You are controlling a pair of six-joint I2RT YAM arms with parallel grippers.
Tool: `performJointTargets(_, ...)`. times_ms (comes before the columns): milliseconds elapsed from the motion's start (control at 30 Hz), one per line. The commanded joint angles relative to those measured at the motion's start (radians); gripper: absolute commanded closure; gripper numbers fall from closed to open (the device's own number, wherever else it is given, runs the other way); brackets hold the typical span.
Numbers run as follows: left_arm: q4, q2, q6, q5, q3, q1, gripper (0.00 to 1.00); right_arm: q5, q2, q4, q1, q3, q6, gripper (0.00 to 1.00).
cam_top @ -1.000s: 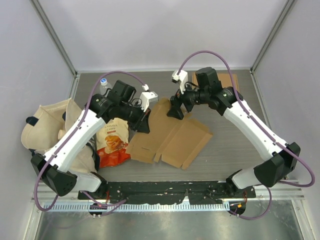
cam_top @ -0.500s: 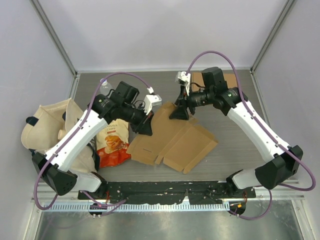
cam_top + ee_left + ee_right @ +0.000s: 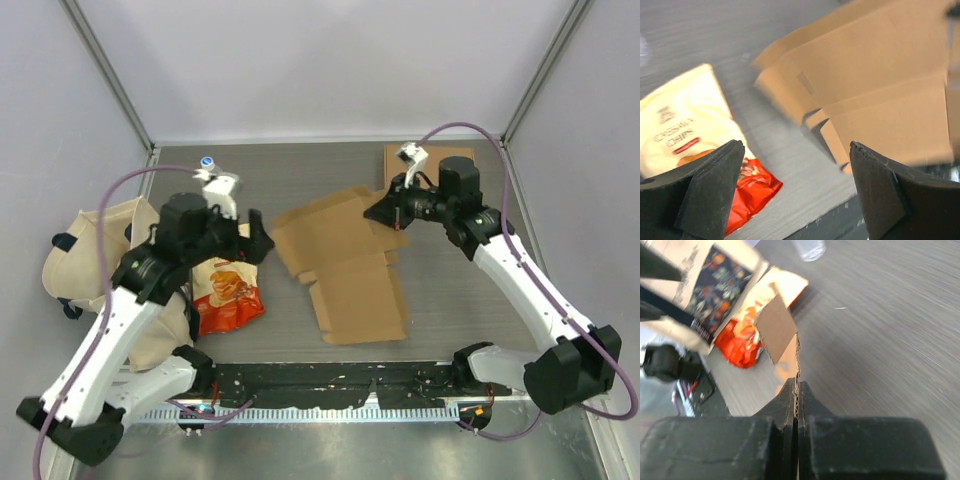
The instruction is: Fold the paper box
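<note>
**Right claw pinches a flap of the flat box; left claw hangs open beside it**

The paper box (image 3: 345,265) is held up unfolded as a flat brown cardboard blank above the middle of the bench (image 3: 300,170), panels and flaps spread out and none standing up yet. The right claw (image 3: 385,208) is clenched on the blank's far right edge. Its wrist view shows the thin cardboard sandwiched edge-on between the closed fingers. The left claw (image 3: 795,185) is released and holds nothing. It hovers over bare bench just left of the blank, with a cassava chips bag (image 3: 228,290) below and to its left. A cloth bag (image 3: 90,250), a blue-capped bottle (image 3: 207,162) and a second cardboard piece (image 3: 440,160) at the rear right sit apart from the work.

By the look of it, the blank is light and thin. It should be stiff across each panel but ready to hinge along its scored creases. The bench surface looks smooth, so once the blank is on it, a push from one side will probably slide or swivel the whole sheet rather than fold it. One claw likely has to pin or hold a panel while the other lifts. The best holds seem to be flap edges close to a crease, gripped squarely across the edge as the right claw does. A grip far out on a flap or near the cut slots risks buckling or tearing the board. The near left flaps are free for the open claw.
</note>
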Motion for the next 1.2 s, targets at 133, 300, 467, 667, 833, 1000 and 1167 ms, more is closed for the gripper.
performJointTargets(133, 0.208, -0.189, -0.352, -0.424, -0.141, 0.057, 0.05, 0.226, -0.218, 0.345, -0.119, -0.237, 0.418, 0.99)
performJointTargets(300, 0.401, -0.157, -0.338, -0.188, -0.224, 0.063, 0.04, 0.231, -0.325, 0.345, -0.16, -0.261, 0.507, 0.99)
performJointTargets(467, 0.49, -0.063, -0.294, 0.031, -0.247, 0.096, 0.05, 0.138, -0.433, 0.421, -0.18, -0.346, 0.479, 0.99)
performJointTargets(667, 0.915, 0.003, -0.387, 0.38, -0.387, 0.172, 0.05, -0.011, -0.534, 0.79, -0.185, -0.558, 0.711, 0.99)
performJointTargets(833, 0.957, 0.146, -0.423, 0.443, -0.37, 0.172, 0.14, -0.033, -0.542, 0.853, -0.185, -0.574, 0.769, 0.99)
performJointTargets(1000, 0.962, 0.164, -0.45, 0.37, -0.415, 0.174, 0.19, -0.042, -0.565, 0.86, -0.186, -0.561, 0.791, 0.99)
performJointTargets(1167, 1.026, 0.195, -0.461, 0.363, -0.415, 0.172, 0.15, -0.086, -0.572, 0.896, -0.185, -0.563, 0.821, 0.99)
